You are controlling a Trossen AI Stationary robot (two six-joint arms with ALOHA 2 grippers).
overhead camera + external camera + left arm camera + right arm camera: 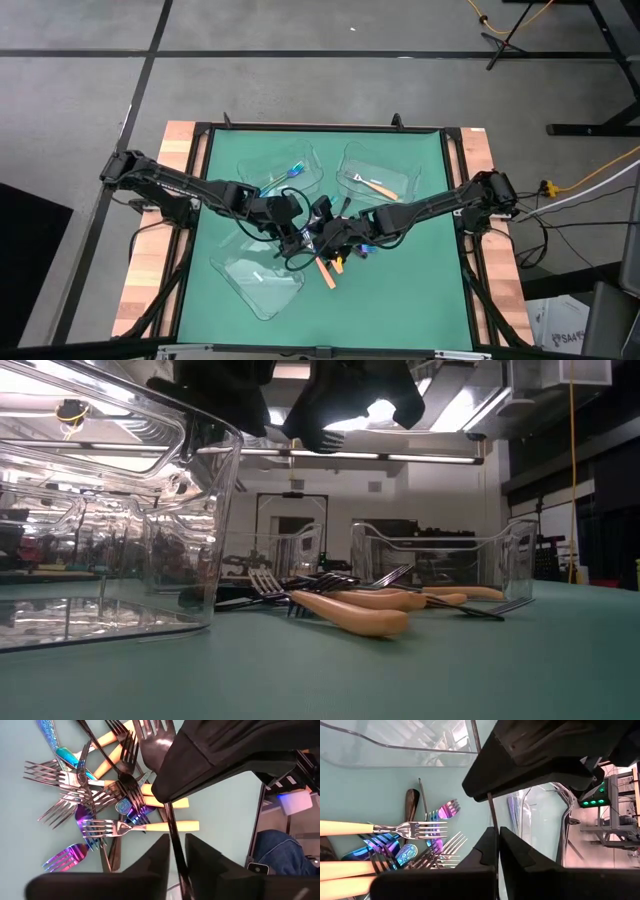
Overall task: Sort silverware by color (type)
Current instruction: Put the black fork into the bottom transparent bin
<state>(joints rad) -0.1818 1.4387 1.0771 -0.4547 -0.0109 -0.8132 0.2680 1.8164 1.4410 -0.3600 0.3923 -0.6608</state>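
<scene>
Three clear plastic trays on the green table [420,290]: upper-left tray [262,165] with an iridescent piece [296,168], upper-right tray [392,160] with an orange-handled fork [374,185], lower-left tray [240,282] seemingly empty, though hard to tell through the glare. Silverware pile [105,800] at frame centre: slim tangled forks, glossy blue-purple, cream-orange handled, dark. Left gripper [175,851] and right gripper [498,845] both well above the pile, jaws narrow, both at the same dark fork, being handed from right to left. Bare table toward the lower right.
</scene>
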